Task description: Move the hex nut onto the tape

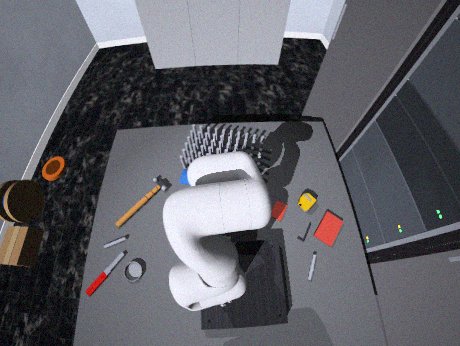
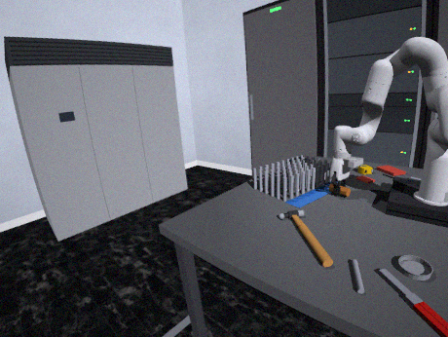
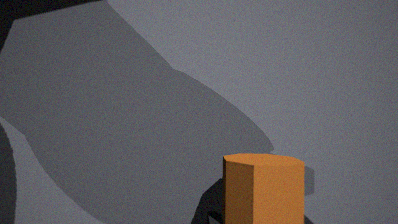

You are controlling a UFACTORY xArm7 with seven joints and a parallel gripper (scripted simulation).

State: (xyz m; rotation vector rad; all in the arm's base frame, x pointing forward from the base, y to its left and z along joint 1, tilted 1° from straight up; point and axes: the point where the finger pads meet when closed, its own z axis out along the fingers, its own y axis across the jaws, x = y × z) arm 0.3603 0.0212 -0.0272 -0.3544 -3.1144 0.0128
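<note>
My gripper (image 2: 339, 181) is shut on the orange-brown handle of the hook pick (image 2: 341, 190) and holds it low over the table, next to the near right corner of the spacers. The handle's end fills the bottom of the wrist view (image 3: 263, 189); the hook tip is hidden. The grey spacers (image 2: 288, 177) stand in a dense block at the table's far side, also in the overhead view (image 1: 225, 140). The blue strip of tape (image 2: 307, 198) lies in front of them, and only its end shows from above (image 1: 184, 176). The hex nut is hidden among the spacers.
A hammer (image 2: 308, 236) lies on the table's left part. A grey rod (image 2: 356, 276), a red-handled tool (image 2: 414, 300) and a ring (image 2: 415, 267) lie near the front. A yellow tape measure (image 1: 307, 200), red blocks (image 1: 328, 228) and an L-key (image 1: 304, 231) lie to the right.
</note>
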